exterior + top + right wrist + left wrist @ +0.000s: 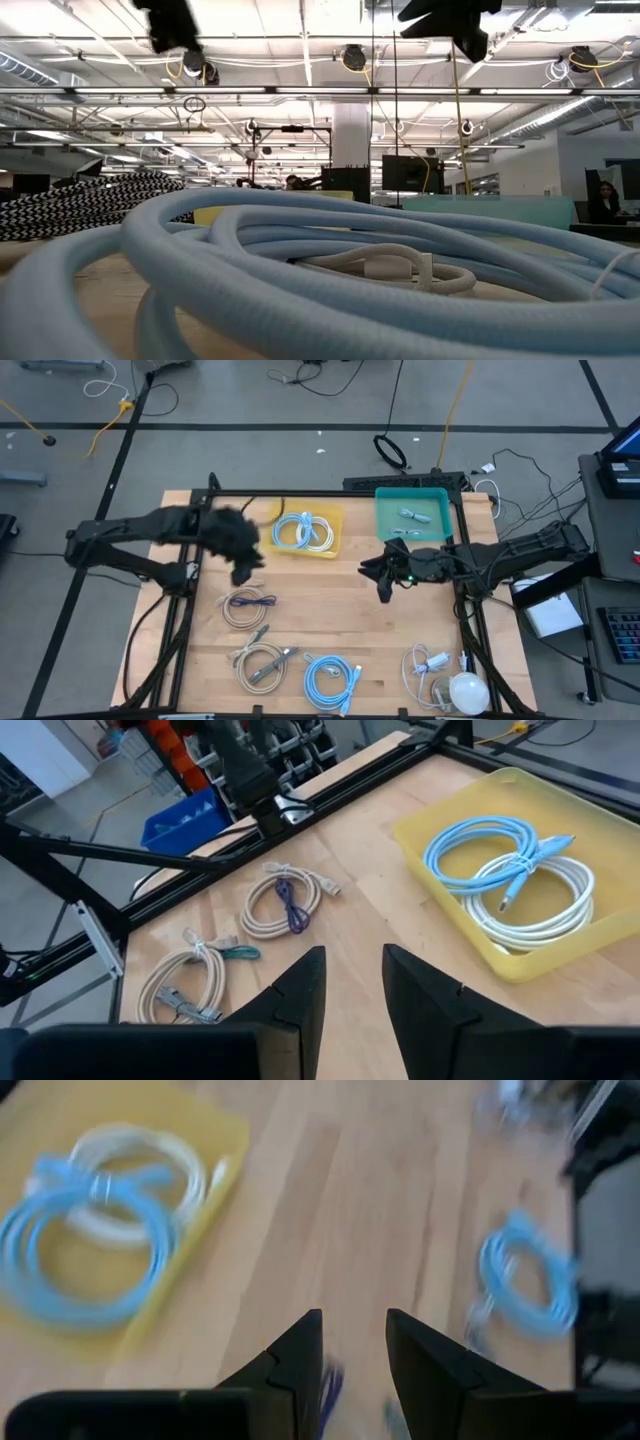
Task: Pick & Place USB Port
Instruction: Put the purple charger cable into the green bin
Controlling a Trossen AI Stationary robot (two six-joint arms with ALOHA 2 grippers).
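Observation:
Both grippers hang above the wooden table, open and empty. My left gripper (243, 572) (354, 1345) is near the yellow tray (330, 545), which holds a blue cable coil (293, 530) (487, 845) and a white one (535, 905). My right gripper (385, 592) (352, 982) is at mid-table, in front of the teal tray (385, 525) holding small light-coloured cable bundles. On the table lie a beige coil with a purple tie (248, 603) (283, 900), a beige coil with a teal tie (262, 660) (195, 980), a blue coil (330, 678) (527, 1280) and a white cable (425, 665).
A white rounded object (465, 690) sits at the table's near right corner. Black frame bars (180, 620) run along the table's left, right and far sides. In the low view the blue coil (300, 290) fills the foreground. Bare wood lies between the two grippers.

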